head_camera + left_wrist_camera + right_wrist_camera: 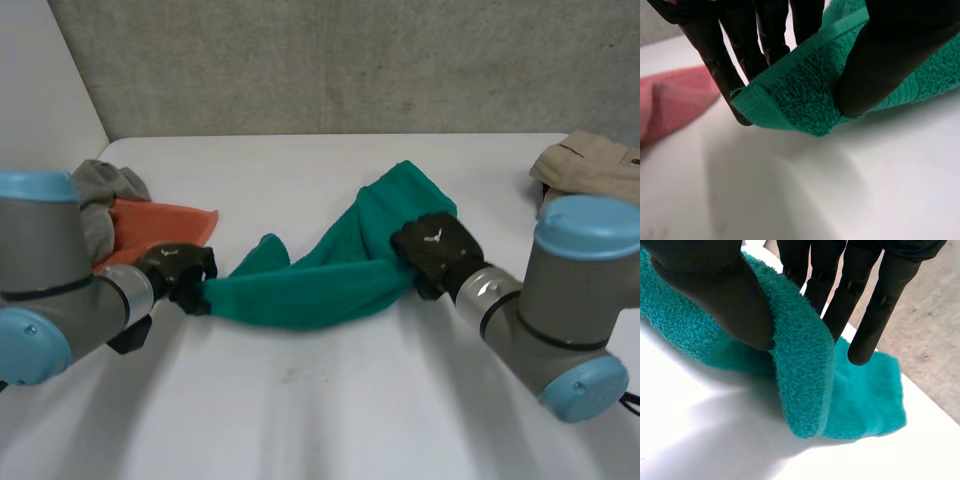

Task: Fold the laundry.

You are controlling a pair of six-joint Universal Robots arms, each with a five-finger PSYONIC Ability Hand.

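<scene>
- You've got the teal towel point(320, 280) held in a sagging band just above the mid counter point(330, 410), stretched btw both hands.
- Its far end fans out flatter behind the right hand point(435, 245), toward the grey wall point(350, 60).
- Your left hand point(180, 270) is at the towel's left end & clamped on it. In the left wrist view the thumb presses the terry just inside the hemmed corner, w/ the fingers point(730, 60) straight behind the cloth, so it's a pinch.
- That corner looks lifted slightly off the counter, w/ shadow under it.
- Your right hand is on the towel's right part, also clamped. In the right wrist view the thumb sits on one side of a thick fold & the straight fingers point(880, 295) on the other.
- The fold hangs down to the counter below the thumb; a flat part of the towel lies past the fingertips.
- An orange cloth point(160, 222) lies just beside the left hand, at the counter's left.
- A grey garment point(100, 190) is heaped against the orange cloth's far-left side.
- A beige garment point(585, 160) sits at the counter's far-right edge, well apart from the towel.
</scene>
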